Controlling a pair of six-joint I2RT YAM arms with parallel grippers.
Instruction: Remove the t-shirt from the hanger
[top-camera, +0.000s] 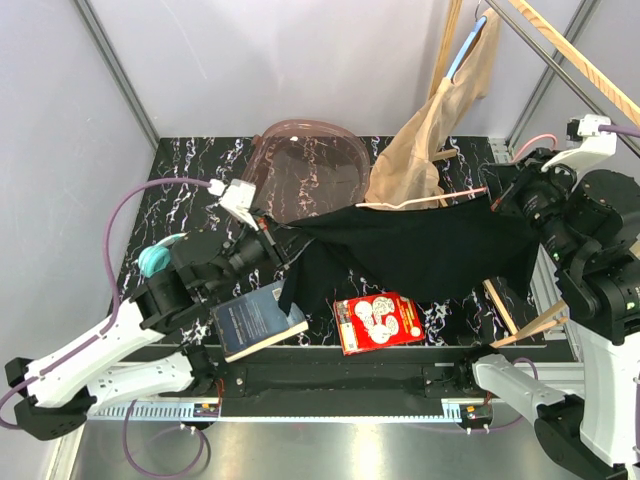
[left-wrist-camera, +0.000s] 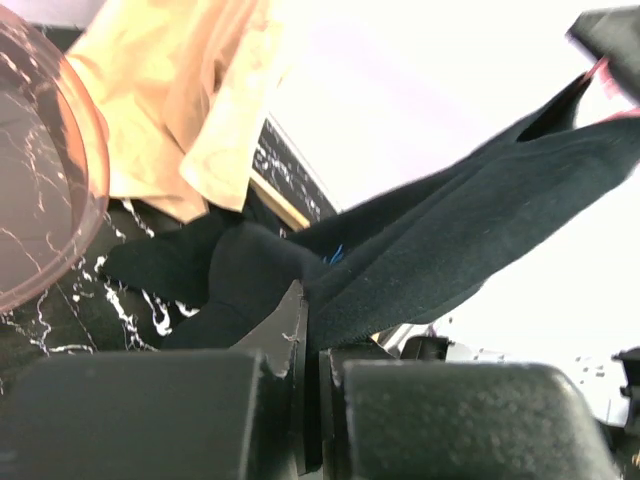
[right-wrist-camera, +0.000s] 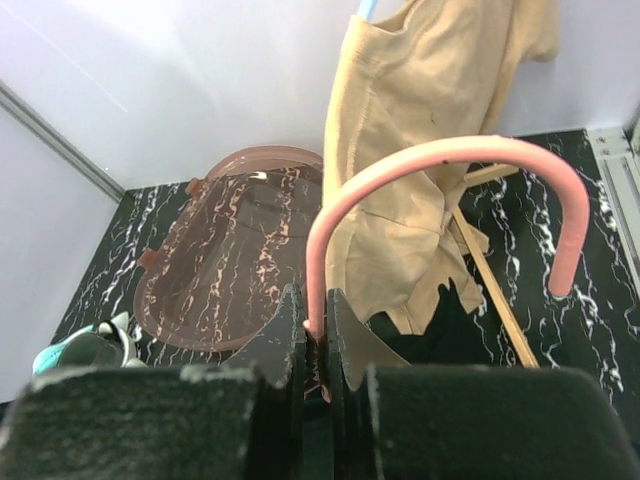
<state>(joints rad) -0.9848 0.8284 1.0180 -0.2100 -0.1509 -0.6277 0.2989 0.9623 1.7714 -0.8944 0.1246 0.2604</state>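
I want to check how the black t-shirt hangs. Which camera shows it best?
The top external view: the black t-shirt shows nearly whole, spread from the left gripper to the right gripper. The left wrist view shows it stretching from that gripper up to the hanger, with a part hanging at the left; the right wrist view, a dark scrap beneath the pink hanger hook.

A robotics lab cell: white panels (top-camera: 260, 60) in aluminium framing (top-camera: 115, 70) enclose a marble-patterned table (top-camera: 190, 160).
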